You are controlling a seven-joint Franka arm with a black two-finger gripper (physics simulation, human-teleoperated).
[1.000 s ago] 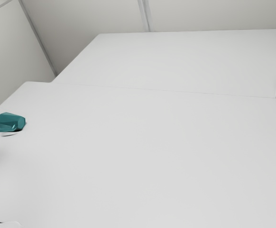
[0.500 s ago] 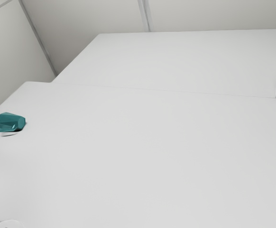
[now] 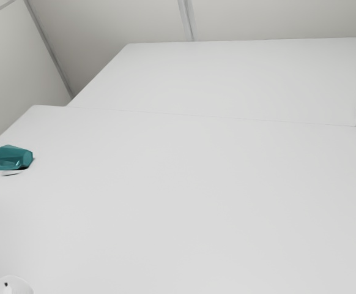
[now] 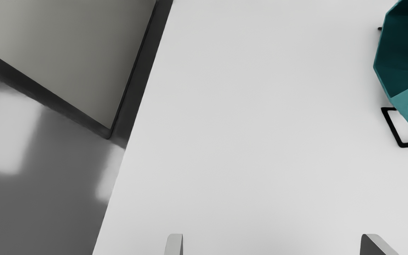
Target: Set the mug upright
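Pale walls rise beyond a plain white worktop. At the exterior view's far left, the teal mug lies tipped on its side. In the wrist view its hollow inside shows, with a thin black frame partly under it. The jaws stand wide apart, with the mug well off from them.

Mug, well apart from the gripper: smooth, flat-faceted, glossy outside, resembling plastic or glazed ware; inner faces duller. Table beneath the gripper: smooth, matt, no grain. Fingertips: smooth, matt, material undetermined. Floor, past the table edge from the gripper: smooth, low sheen, blurred pale patches resembling reflections.
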